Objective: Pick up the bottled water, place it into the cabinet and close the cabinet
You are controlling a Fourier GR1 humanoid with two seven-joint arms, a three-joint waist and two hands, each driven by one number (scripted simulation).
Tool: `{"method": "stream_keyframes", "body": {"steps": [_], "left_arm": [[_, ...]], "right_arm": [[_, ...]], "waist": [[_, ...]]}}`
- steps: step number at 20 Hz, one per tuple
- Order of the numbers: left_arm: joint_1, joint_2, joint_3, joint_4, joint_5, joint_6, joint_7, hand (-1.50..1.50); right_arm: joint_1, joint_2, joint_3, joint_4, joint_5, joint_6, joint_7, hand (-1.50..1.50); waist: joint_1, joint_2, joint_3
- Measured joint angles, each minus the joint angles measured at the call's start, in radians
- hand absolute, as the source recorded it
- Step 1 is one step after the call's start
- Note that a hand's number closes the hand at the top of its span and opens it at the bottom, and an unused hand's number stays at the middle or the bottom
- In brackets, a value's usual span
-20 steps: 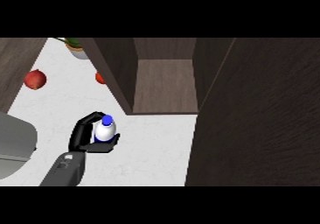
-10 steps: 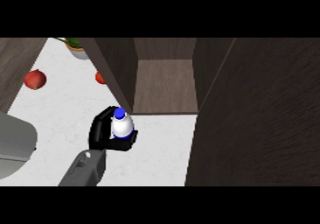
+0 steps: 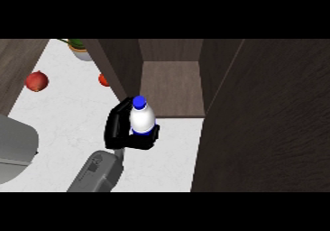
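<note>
A bottled water point(image 3: 142, 120), white with a blue cap, stands upright in my left hand point(image 3: 117, 129). The black fingers curl round its lower part from the left. Hand and bottle hover over the white counter point(image 3: 61, 113), just in front of the cabinet's open compartment point(image 3: 171, 88), near its left wall. The cabinet's dark door point(image 3: 274, 126) stands open and fills the right side of the view. My right hand does not show.
A red fruit point(image 3: 36, 81) lies on the counter at the left, and a second red thing point(image 3: 103, 80) sits beside the cabinet wall. A potted plant point(image 3: 80, 48) is at the back. A grey appliance point(image 3: 11, 151) occupies the lower left.
My left hand has carried the bottle to the right and forward, closer to the cabinet opening. The bottle has stayed upright in the grasp.
</note>
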State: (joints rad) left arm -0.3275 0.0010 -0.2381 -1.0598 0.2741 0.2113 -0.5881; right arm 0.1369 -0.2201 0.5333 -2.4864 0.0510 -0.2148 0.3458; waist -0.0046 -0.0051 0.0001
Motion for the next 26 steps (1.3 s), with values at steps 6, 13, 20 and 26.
{"method": "stream_keyframes", "body": {"steps": [6,13,20,26], "left_arm": [[-0.075,-0.001,-0.101,-0.082,0.047,0.15,0.12,1.5],[-0.245,-0.001,-0.134,0.009,0.084,0.276,0.193,1.5],[-0.395,-0.001,-0.143,0.165,0.193,0.356,0.212,1.5],[-0.467,-0.001,-0.122,0.306,0.255,0.391,0.169,1.5]], "right_arm": [[0.024,-0.003,0.029,0.0,0.006,-0.008,-0.019,-1.5],[0.048,-0.021,0.005,-0.002,-0.003,0.006,-0.052,-1.5],[0.093,-0.043,-0.007,-0.002,-0.013,0.025,-0.093,-1.5],[0.13,-0.057,-0.043,-0.003,-0.03,0.052,-0.129,-1.5]], "waist": [[-0.006,0.002,0.0],[-0.012,0.004,0.0],[-0.022,0.007,0.0],[-0.028,0.008,0.0]]}}
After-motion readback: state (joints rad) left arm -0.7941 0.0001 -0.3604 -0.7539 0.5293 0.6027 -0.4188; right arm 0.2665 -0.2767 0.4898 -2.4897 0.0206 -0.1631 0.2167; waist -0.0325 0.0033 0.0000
